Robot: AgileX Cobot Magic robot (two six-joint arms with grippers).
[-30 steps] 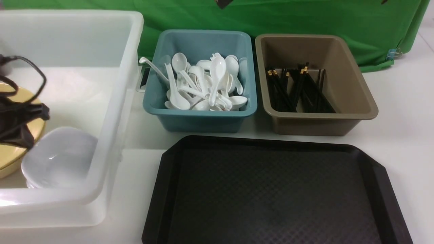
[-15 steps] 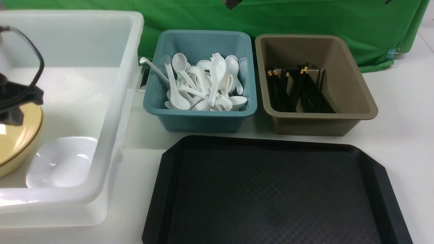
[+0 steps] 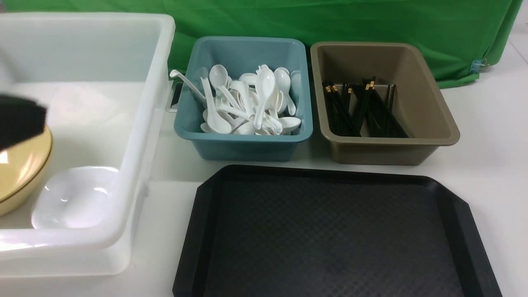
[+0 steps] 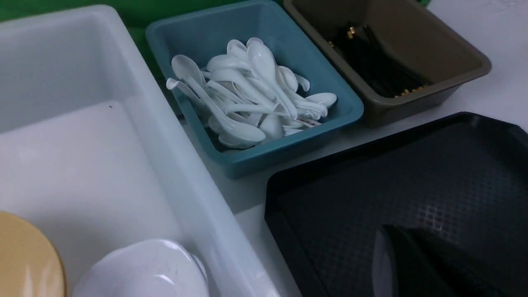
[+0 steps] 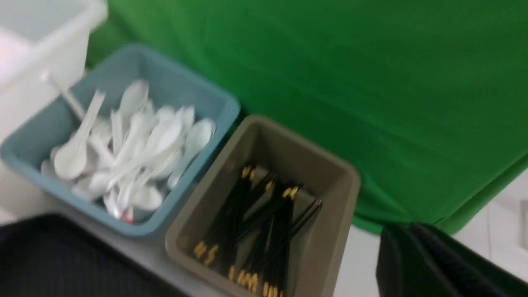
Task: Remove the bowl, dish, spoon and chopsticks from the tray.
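At the left edge of the front view, part of the left claw [image 3: 20, 121] shows as a dark blurred shape over the white tub [image 3: 142, 136]; the claw is clenched, with nothing seen in its grip; under it, at the left edge, the yellow bowl [image 3: 24, 165] lies tilted inside the tub, partly cut off by the frame; just beside it, in the lower left, a white dish [image 3: 76, 198] sits in the tub's near corner, and the left wrist view shows another white rim peeking out from under it.

Left of the upper middle stands the teal bin [image 3: 247, 146], heaped with white spoons [image 3: 264, 95], one of them leaning out over the bin's left rim; just beside it, right of the upper middle, the brown bin [image 3: 392, 152] holds black chopsticks [image 3: 363, 107] with gold bands; a green cloth [image 3: 371, 20] hangs behind both bins along the top of the frame, with a clip [image 3: 479, 66] at its lower corner in the upper right.

The black tray [image 3: 330, 231] fills the bottom middle and reaches toward the lower right, its near edge out of frame; its visible surface is bare; the right claw [image 5: 420, 255], dark and blurred in its own wrist view, is clenched too, with nothing seen in it.
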